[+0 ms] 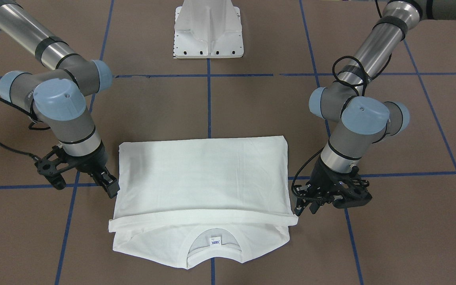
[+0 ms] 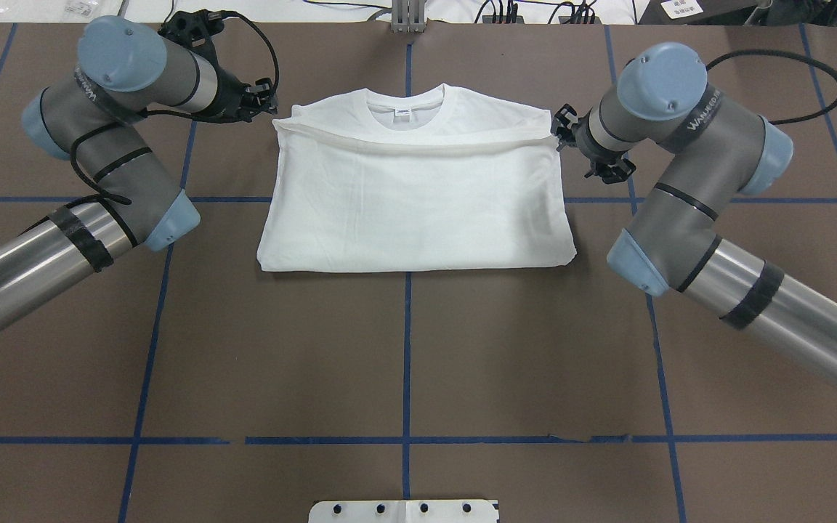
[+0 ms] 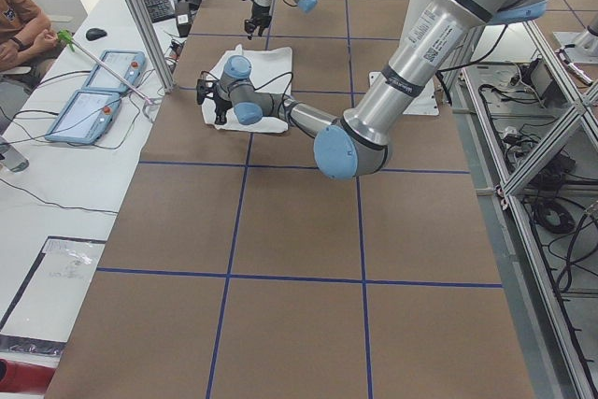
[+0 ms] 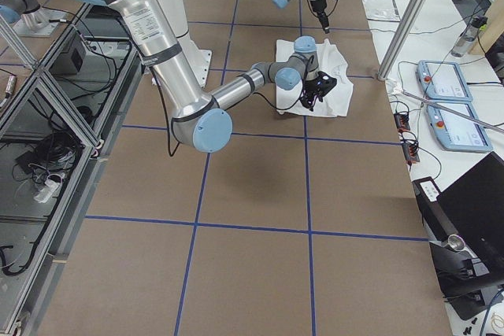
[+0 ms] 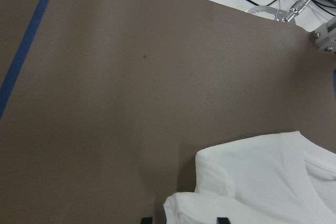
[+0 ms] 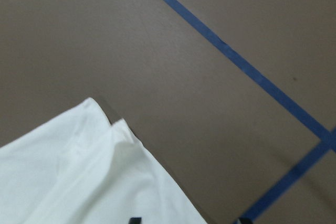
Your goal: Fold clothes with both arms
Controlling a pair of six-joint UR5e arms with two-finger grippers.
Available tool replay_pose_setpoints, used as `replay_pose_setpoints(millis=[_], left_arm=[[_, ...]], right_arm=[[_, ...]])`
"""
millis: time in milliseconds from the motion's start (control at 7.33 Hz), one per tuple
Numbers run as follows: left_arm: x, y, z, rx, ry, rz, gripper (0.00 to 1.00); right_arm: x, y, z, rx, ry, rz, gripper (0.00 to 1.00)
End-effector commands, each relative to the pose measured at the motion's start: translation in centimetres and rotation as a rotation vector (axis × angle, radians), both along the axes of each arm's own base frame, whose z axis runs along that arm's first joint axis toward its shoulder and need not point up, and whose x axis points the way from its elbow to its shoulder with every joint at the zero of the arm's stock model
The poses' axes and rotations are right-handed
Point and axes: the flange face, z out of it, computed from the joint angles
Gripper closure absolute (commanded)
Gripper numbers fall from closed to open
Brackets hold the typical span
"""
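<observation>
From the overhead view I see wide bare table [image 2: 404, 349] between the T-shirt [image 2: 418, 196] and the white pedestal base [image 2: 404, 511], with room to pass freely. The flanks are tight. The left gripper [image 2: 262, 102] sits right at one folded corner and the right gripper [image 2: 560, 134] at the other. The left arm [image 2: 120, 167] and right arm [image 2: 680, 218] fold back near the cloth's sides. Beyond the collar only a narrow strip of table remains.
</observation>
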Motion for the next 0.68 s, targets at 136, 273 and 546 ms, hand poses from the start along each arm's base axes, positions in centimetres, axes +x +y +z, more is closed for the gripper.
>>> replay_pose_setpoints(millis=[136, 273, 546], left_arm=[[-1.4, -0.7, 0.0, 0.001, -0.002, -0.021, 0.46], [-2.5, -1.3, 0.4, -0.002, -0.007, -0.036, 0.46], [-2.9, -1.3, 0.6, -0.002, -0.009, -0.041, 0.46]], right_arm=[[-1.3, 9.2, -0.6, -0.103, -0.097, 0.027, 0.2], [-3.1, 10.6, 0.9, -0.103, -0.065, 0.013, 0.2], [-4.1, 11.4, 1.8, -0.105, -0.045, 0.007, 0.2]])
